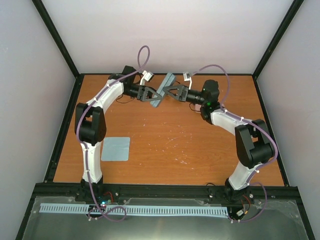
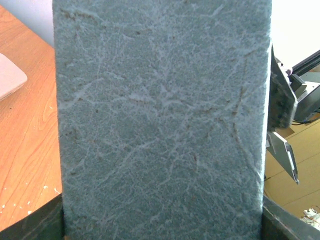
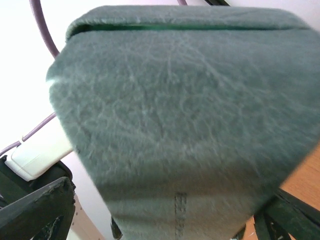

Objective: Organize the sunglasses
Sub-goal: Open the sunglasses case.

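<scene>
Both arms meet over the far middle of the table [image 1: 200,140], and between them, lifted off the wood, hangs the blue-grey case [image 1: 162,90]. No sunglasses show in any view: none on the table and none in the fingers. If a pair sits inside that case I cannot tell, because the seam along its top edge in the right wrist view shows only a thin dark slit. A light-blue cloth [image 1: 116,148] lies flat near the left arm, and the corner of a pink case [image 2: 10,75] peeks in at the left wrist view's edge. How much is finished is hard to judge; my guess is somewhere mid-task. The left gripper [image 1: 148,94] clamps the case across its width, its fingers dark at both lower corners. The right gripper [image 1: 171,92] stands wide, its fingers flanking the case's end, but it is not pressing on it.
</scene>
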{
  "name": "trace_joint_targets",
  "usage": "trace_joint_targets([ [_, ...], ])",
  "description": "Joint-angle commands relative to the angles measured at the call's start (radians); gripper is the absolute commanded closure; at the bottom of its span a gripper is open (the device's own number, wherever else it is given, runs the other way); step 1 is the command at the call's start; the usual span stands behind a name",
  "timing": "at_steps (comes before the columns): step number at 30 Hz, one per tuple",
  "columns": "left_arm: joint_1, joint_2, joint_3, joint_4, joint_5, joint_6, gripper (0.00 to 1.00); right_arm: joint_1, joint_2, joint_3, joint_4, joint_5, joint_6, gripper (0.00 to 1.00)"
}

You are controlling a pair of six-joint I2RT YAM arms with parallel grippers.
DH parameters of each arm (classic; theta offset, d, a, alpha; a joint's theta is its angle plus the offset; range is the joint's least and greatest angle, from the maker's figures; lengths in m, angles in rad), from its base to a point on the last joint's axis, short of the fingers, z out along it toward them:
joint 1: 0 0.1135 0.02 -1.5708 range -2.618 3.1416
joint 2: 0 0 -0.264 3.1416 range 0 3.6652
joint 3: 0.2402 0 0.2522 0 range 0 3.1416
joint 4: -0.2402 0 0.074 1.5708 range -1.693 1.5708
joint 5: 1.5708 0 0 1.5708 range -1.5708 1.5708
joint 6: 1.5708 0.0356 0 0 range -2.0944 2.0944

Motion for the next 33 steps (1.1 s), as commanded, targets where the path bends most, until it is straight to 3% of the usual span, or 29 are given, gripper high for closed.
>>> trace_joint_targets([
  [1,-0.017,-0.047,0.008,0.028,0.127,-0.012,0.77,0.022,0.007,0.049,-0.094,0.008,-0.099,0.05],
  [5,-0.017,-0.060,0.003,0.033,0.131,-0.016,0.78,0.020,-0.001,0.050,-0.168,0.024,-0.153,0.06],
  [10,-0.017,-0.058,0.005,0.035,0.129,-0.017,0.78,0.017,0.002,0.058,-0.171,0.017,-0.152,0.21],
  [16,-0.017,-0.052,0.009,0.033,0.125,-0.019,0.77,0.001,-0.016,0.042,-0.172,0.016,-0.141,0.21],
  [18,-0.017,-0.048,0.011,0.034,0.124,-0.019,0.75,-0.004,-0.023,0.039,-0.169,0.011,-0.139,0.28],
  [19,-0.017,-0.048,0.012,0.034,0.115,-0.021,0.68,-0.005,-0.024,0.038,-0.167,0.008,-0.138,0.34],
  [20,-0.017,-0.046,0.016,0.036,0.096,-0.023,0.50,-0.006,-0.026,0.036,-0.167,0.007,-0.138,0.41],
  [21,-0.016,-0.046,0.019,0.035,0.080,-0.026,0.24,-0.008,-0.028,0.033,-0.167,0.005,-0.137,0.43],
  [22,-0.015,-0.046,0.026,0.033,0.062,-0.025,0.04,-0.009,-0.031,0.030,-0.167,0.004,-0.137,0.44],
  [28,0.003,-0.033,0.046,0.014,0.015,-0.015,0.00,-0.010,-0.042,0.026,-0.178,-0.002,-0.144,0.58],
  [33,0.009,-0.017,0.074,-0.036,-0.093,0.040,0.01,-0.010,-0.046,0.034,-0.185,-0.019,-0.144,0.60],
])
